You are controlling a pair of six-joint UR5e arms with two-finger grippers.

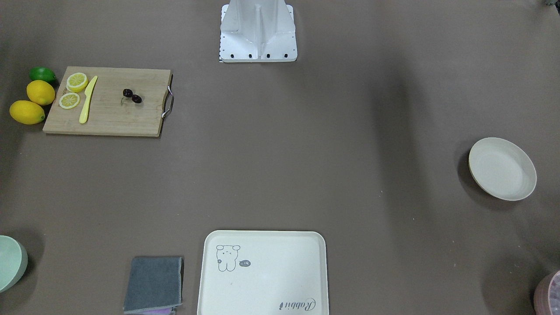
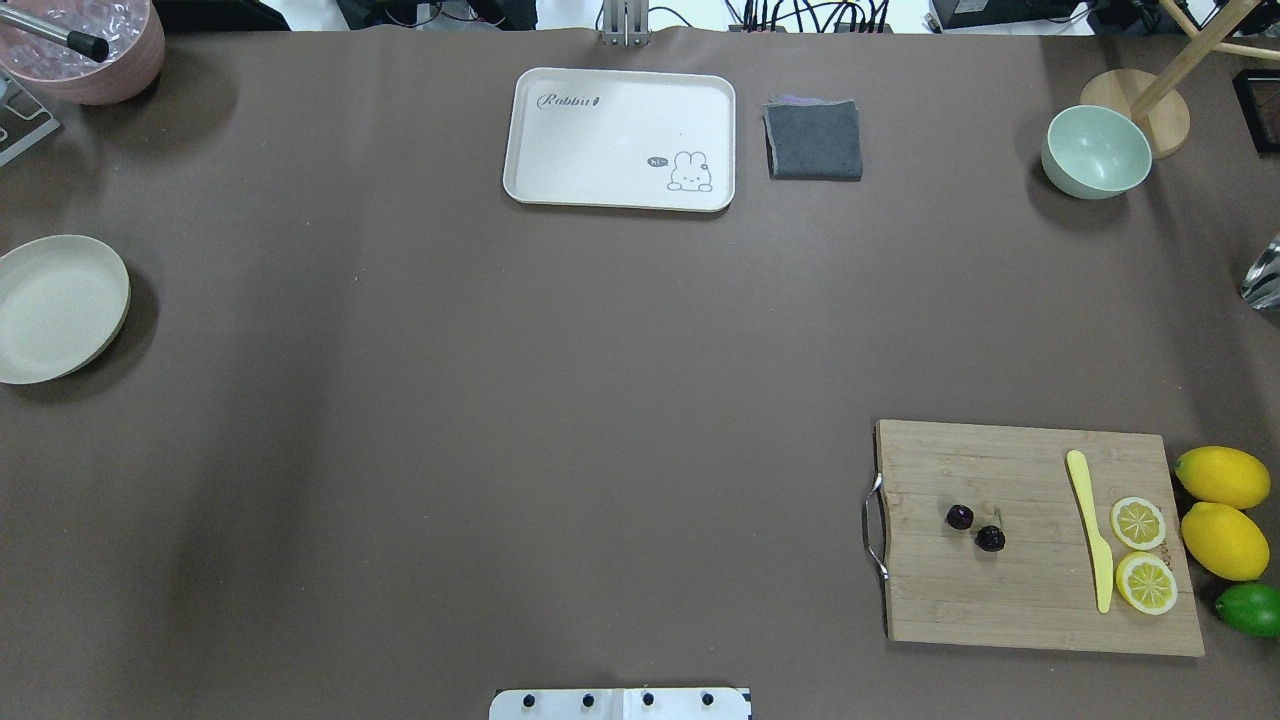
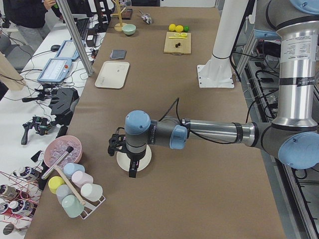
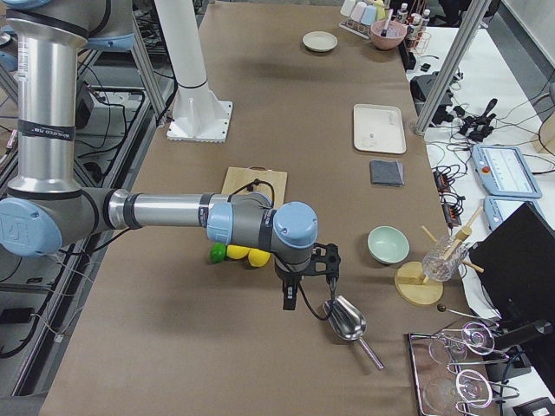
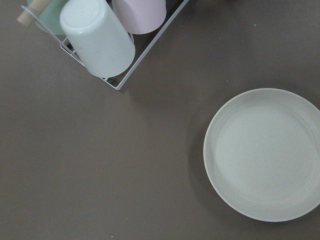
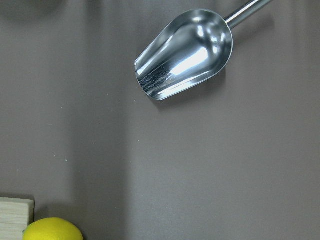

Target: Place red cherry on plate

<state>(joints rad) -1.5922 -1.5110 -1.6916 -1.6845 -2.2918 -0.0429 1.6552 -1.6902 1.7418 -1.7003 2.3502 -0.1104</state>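
The red cherry (image 1: 132, 96) is a dark pair lying near the middle of a wooden cutting board (image 1: 109, 118); the overhead view shows the cherry (image 2: 975, 528) on the board's left half. The off-white plate (image 2: 55, 308) sits empty at the table's far left edge and fills the lower right of the left wrist view as the plate (image 5: 265, 155). My left gripper (image 3: 132, 171) hangs just above the plate (image 3: 144, 160); I cannot tell whether it is open. My right gripper (image 4: 290, 297) hovers off the board's end beside the lemons, state also unclear.
A yellow knife (image 2: 1090, 530), two lemon slices (image 2: 1140, 550), two lemons (image 2: 1222, 510) and a lime (image 2: 1250, 608) are by the board. A metal scoop (image 6: 187, 52) lies under the right wrist. A cream tray (image 2: 620, 138), grey cloth (image 2: 813, 140), green bowl (image 2: 1095, 152) and cup rack (image 5: 107, 42) stand around.
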